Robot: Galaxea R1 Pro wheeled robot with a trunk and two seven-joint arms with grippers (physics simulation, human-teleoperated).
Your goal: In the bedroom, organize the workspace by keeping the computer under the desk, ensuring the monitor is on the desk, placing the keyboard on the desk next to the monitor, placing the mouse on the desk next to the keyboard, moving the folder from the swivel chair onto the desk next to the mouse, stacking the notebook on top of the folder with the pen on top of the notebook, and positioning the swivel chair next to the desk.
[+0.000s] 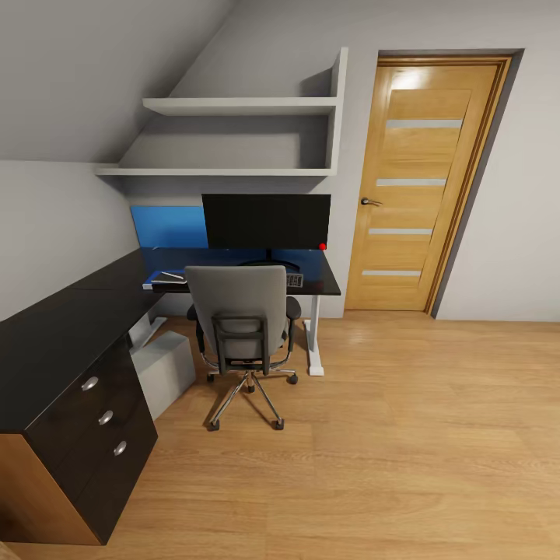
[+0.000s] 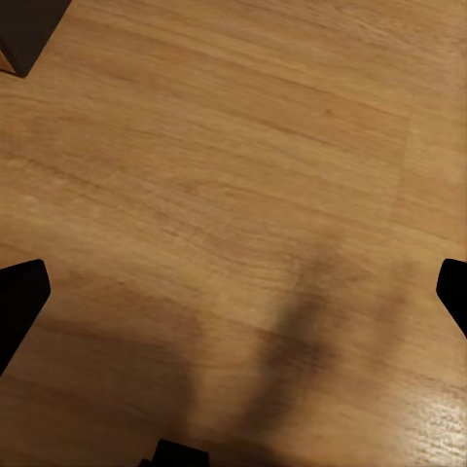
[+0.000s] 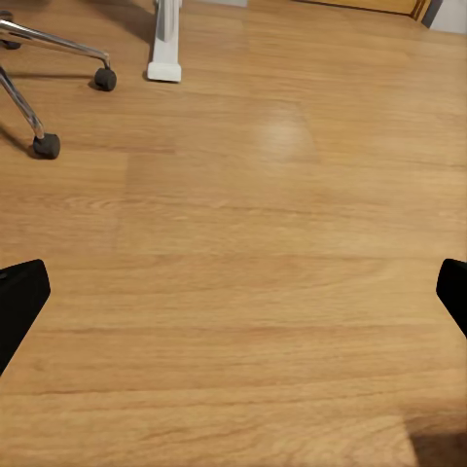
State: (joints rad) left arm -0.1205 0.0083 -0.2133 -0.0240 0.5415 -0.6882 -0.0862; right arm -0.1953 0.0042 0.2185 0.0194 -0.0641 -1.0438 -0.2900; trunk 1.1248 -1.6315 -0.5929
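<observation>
Wood-plank flooring [image 1: 435, 435] runs wide and bare across the right half of the bedroom up to a closed wooden door [image 1: 420, 183]. At far left, the desk [image 1: 54, 334] runs along the wall, its drawer unit [image 1: 101, 435] nearest, then turns under two wall shelves [image 1: 233, 140]. Beneath it stands the computer [image 1: 163, 369]. On top lie the folder [image 1: 167, 278] with something thin on it, the monitor [image 1: 266, 221] before a blue panel [image 1: 167, 225], and the keyboard [image 1: 294, 280], mostly hidden. The swivel chair [image 1: 243, 327] sits pushed in against the desk edge, beside a white desk leg [image 1: 314, 342]. The left gripper [image 2: 233, 292] hangs over bare floor, fingers spread wide, nothing between them. The right gripper [image 3: 233, 292], equally spread and empty, hovers well apart from the chair's castors [image 3: 46, 146].
</observation>
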